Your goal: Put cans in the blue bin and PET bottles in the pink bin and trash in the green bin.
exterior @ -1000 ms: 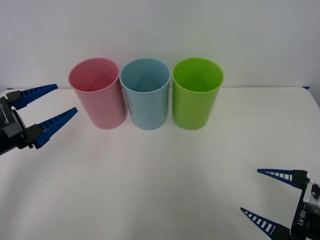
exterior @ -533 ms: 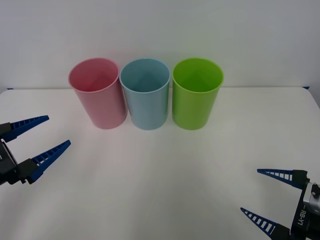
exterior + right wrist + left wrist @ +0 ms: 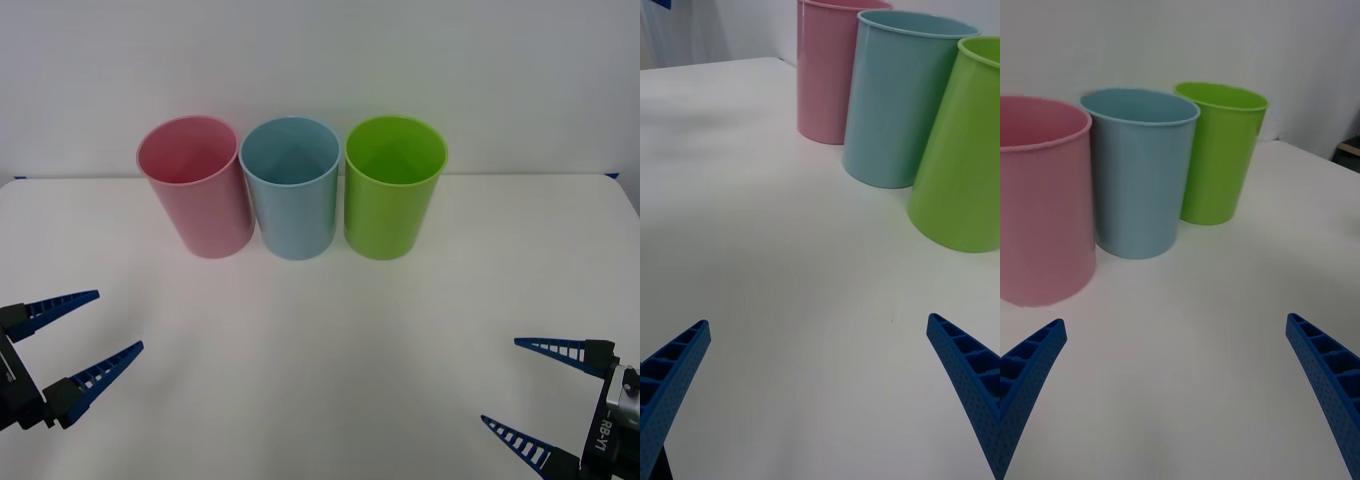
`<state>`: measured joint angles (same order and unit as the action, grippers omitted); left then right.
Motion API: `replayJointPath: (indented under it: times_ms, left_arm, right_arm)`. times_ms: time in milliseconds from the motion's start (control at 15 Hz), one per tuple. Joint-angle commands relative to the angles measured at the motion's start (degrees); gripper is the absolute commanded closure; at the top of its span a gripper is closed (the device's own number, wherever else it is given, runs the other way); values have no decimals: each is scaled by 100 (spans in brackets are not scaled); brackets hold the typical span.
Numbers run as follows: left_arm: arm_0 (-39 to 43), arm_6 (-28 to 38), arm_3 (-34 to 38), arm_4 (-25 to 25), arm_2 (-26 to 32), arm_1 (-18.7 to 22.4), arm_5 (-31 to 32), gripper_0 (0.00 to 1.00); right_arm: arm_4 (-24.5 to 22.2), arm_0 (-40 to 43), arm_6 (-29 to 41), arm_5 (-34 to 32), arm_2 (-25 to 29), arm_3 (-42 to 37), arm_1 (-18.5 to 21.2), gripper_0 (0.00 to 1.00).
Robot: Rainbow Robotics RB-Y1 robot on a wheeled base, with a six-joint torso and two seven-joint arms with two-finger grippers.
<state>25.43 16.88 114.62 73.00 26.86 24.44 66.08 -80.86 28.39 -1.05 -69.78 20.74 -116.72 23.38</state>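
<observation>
Three tall bins stand in a row at the back of the white table: the pink bin [image 3: 197, 186] on the left, the blue bin [image 3: 291, 187] in the middle, the green bin [image 3: 393, 186] on the right. They also show in the right wrist view as pink bin [image 3: 827, 71], blue bin [image 3: 899, 101] and green bin [image 3: 962, 150], and in the left wrist view as pink bin [image 3: 1041, 199], blue bin [image 3: 1139, 172] and green bin [image 3: 1217, 154]. My left gripper [image 3: 85, 335] is open and empty at the front left. My right gripper [image 3: 512, 390] is open and empty at the front right. No cans, bottles or trash lie on the table.
The white table [image 3: 320, 340] runs up to a pale wall behind the bins. Its back corners show at the far left and far right edges.
My left gripper has drawn back from beside the pink bin, down toward the front left edge of the table, staying open. The right gripper has not moved.
</observation>
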Motion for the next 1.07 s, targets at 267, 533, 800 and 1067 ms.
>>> replayJointPath:
  times_ms: [267,533,800,1067]
  left_arm:
    - [472,-123,-10,83,-31,-36,133,0]
    - [542,-159,-10,92,-31,-27,150,0]
    - [542,-159,-10,92,-31,-27,150,0]
    - [542,-159,-10,92,-31,-27,150,0]
  right_arm:
    - [0,0,0,0,0,0,0,0]
    - [0,0,0,0,0,0,0,0]
    - [0,0,0,0,0,0,0,0]
    - [0,0,0,0,0,0,0,0]
